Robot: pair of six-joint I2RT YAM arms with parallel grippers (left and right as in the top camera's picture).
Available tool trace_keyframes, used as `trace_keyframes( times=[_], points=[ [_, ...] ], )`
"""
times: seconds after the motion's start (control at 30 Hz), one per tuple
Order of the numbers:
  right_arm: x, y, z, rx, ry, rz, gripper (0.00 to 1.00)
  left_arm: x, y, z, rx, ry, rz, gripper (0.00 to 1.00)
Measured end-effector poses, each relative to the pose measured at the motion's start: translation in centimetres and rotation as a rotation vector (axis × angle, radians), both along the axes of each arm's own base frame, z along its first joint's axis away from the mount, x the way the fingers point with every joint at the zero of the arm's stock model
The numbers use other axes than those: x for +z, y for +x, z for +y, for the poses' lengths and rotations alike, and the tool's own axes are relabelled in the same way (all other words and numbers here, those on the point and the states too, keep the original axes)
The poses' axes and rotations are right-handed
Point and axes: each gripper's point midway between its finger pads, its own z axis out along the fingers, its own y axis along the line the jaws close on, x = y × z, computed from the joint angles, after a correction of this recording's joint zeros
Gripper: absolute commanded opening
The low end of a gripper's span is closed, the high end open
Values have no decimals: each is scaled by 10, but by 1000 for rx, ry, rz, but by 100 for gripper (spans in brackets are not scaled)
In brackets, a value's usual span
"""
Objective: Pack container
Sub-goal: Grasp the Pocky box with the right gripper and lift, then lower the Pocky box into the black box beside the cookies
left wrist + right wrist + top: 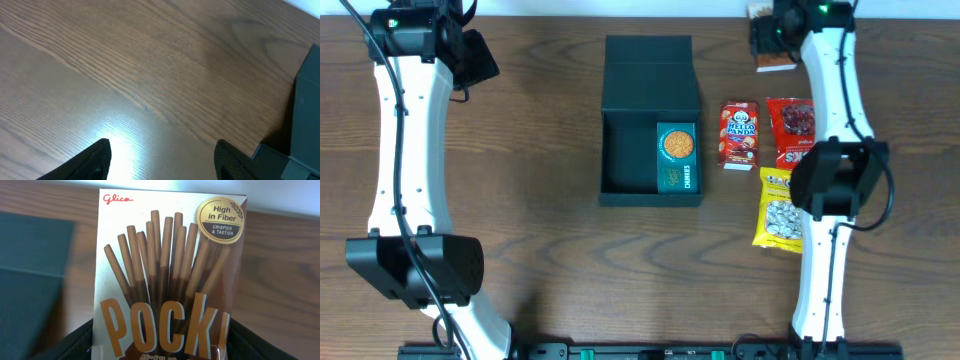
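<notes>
The container (620, 150) is a dark teal square box at the table's middle, its lid flap (648, 62) folded back. A teal cookie pack (677, 158) lies in its right half. At the far right edge my right gripper (772, 48) is closing on a Pocky box (170, 270), with the fingers (75, 342) at both sides of the box. My left gripper (162, 155) stands open over bare wood at the far left (478, 55), nothing between its fingers. A corner of the container (305, 115) shows at the right of the left wrist view.
Right of the container lie a red Hello Panda pack (740, 132), a red snack bag (793, 130) and a yellow snack bag (777, 210), partly under the right arm. Both white arms run along the table's sides.
</notes>
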Motion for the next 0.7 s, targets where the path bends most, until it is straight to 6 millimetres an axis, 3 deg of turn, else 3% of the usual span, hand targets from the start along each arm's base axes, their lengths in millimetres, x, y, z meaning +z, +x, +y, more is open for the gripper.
trace_keyframes(
  times=[0.27,0.43,0.7],
  points=[
    [15,-54,91,102,78,149,59,2,3,1,-37,24,-6,67],
    [14,-105,147,185,77,286,52,3,5,1,-55,36,-10,67],
    [5,-172,195,185,59,487,43,3,6,1,-65,41,-9,67]
  ],
)
